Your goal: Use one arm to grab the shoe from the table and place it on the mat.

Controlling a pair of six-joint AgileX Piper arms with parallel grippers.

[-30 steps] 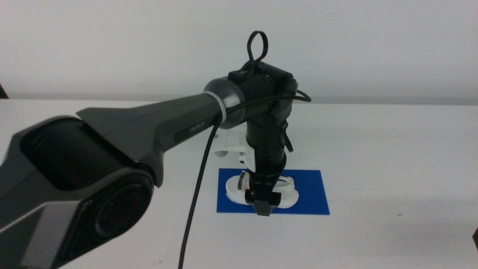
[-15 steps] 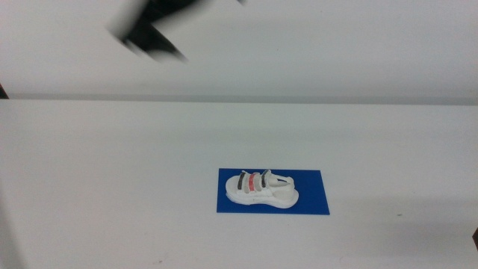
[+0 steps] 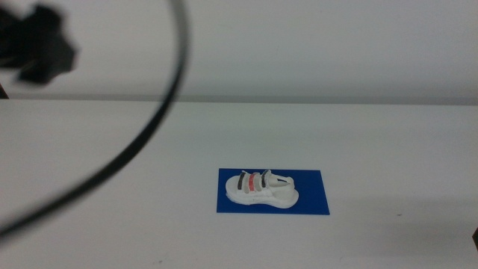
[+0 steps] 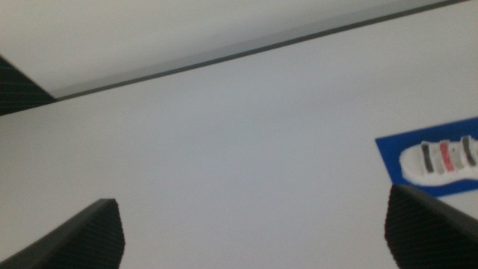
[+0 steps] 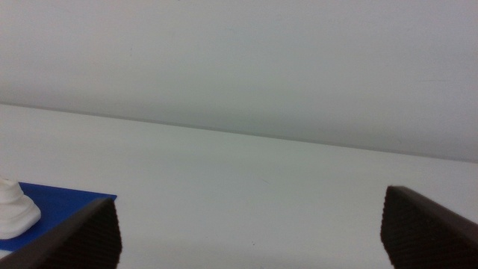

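The white shoe (image 3: 261, 187) with dark, red and dark straps lies flat on the deep-blue mat (image 3: 311, 196) on the white table (image 3: 112, 164), right of centre in the middle view. Nothing touches it. The left arm (image 3: 33, 45) shows only as a blurred dark mass and a cable at the upper left, far from the shoe. In the left wrist view the left gripper (image 4: 254, 232) is open, wide and empty, well away from the shoe (image 4: 441, 158) and mat (image 4: 396, 153). The right gripper (image 5: 250, 235) is open and empty; the shoe's end (image 5: 13, 209) and the mat (image 5: 67, 203) show in its view.
A pale wall rises behind the table's far edge (image 3: 314, 99). A blurred black cable (image 3: 142, 134) arcs across the left half of the middle view, close to the camera.
The left arm has let go of the shoe and pulled back up and to the left, out from over the mat. The shoe stays on the mat, unmoved.
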